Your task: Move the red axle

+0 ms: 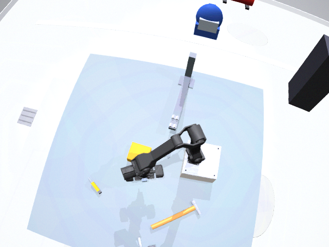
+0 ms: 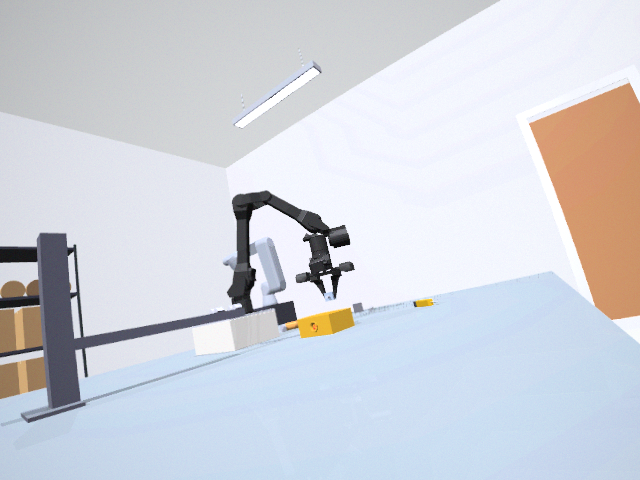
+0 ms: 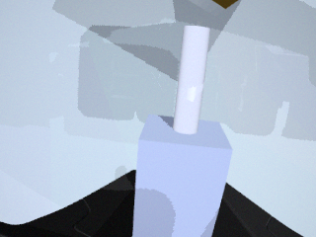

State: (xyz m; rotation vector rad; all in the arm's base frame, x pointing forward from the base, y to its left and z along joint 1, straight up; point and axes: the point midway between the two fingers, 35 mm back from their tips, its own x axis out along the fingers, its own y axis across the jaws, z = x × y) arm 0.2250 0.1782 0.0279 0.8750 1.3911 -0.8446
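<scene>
The hammer (image 1: 174, 217) has a smooth, wood-like orange handle and a metallic-looking head, the slender rod (image 3: 192, 81) looks smooth and pale, and the block (image 3: 183, 183) beneath it has smooth, matt-looking faces.

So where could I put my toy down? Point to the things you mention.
From above, there seems room between the long grey bar (image 1: 183, 96) (image 2: 155, 329) and the mat's (image 1: 79, 119) (image 2: 413, 387) (image 3: 30, 158) left edge, or its right edge. It's crowded around the claw (image 1: 144, 179) (image 2: 329, 296) (image 3: 182, 197), yellow block (image 1: 138, 148) (image 2: 328, 323) (image 3: 225, 3) and white box (image 1: 205, 162) (image 2: 248, 330).

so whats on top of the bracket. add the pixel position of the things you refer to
Two V-blocks (image 1: 174, 124) (image 2: 219, 310) sit on the bracket (image 1: 183, 94) (image 2: 155, 329), at the end away from its tall post (image 1: 189, 66) (image 2: 57, 320). No axle lies in them. From above, the bracket hides whatever is directly beneath it.
</scene>
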